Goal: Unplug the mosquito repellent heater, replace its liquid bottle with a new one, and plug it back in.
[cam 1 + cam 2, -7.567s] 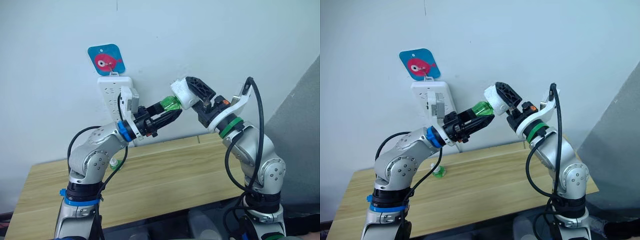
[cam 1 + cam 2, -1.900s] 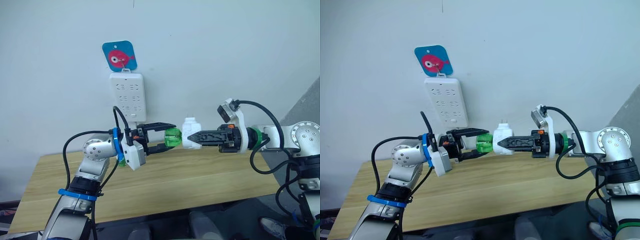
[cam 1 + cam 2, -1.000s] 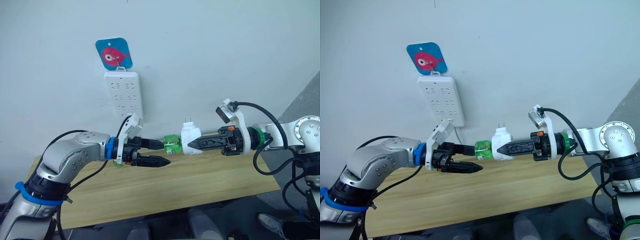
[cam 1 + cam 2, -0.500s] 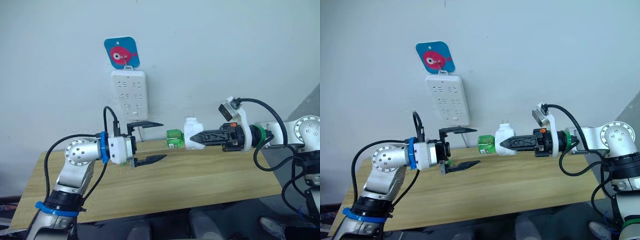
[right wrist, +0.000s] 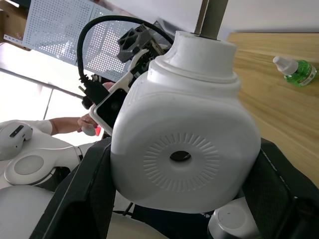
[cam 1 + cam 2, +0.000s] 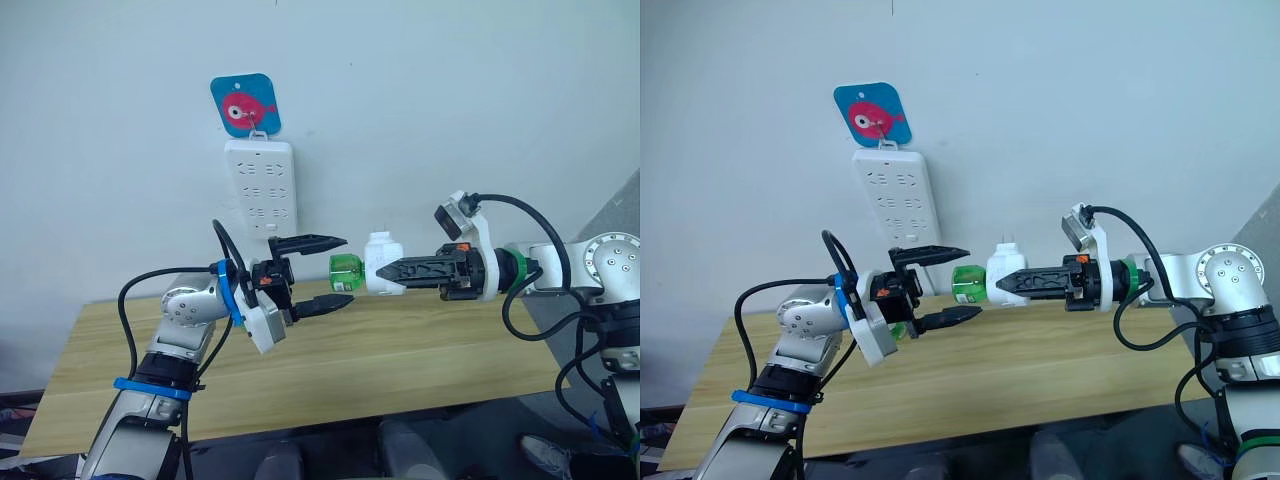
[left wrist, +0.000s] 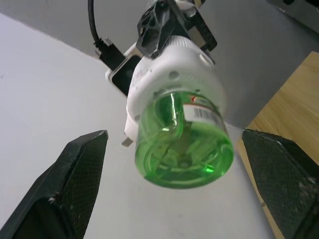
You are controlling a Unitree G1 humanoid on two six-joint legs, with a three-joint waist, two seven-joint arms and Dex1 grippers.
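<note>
My right gripper [image 6: 381, 271] is shut on the white mosquito repellent heater [image 6: 384, 252], holding it level above the table with its two prongs pointing up. A green liquid bottle [image 6: 344, 270] sticks out of the heater toward my left arm. My left gripper [image 6: 347, 269] is open, with one finger above the bottle and one below it. In the left wrist view both fingers [image 7: 75, 184] stand clear of the green bottle [image 7: 184, 149], with a gap on each side. The right wrist view shows the heater's [image 5: 184, 149] vented face between its fingers.
A white power strip [image 6: 260, 190] hangs on the wall under a blue fish tag [image 6: 246, 105]. Below the arms is the wooden table [image 6: 420, 365]. A second green bottle [image 5: 298, 72] lies on it. A person's hand [image 5: 88, 124] shows in the right wrist view.
My left gripper has moved right, from short of the bottle to having its open fingers on either side of it. The right gripper still holds the heater in about the same place.
</note>
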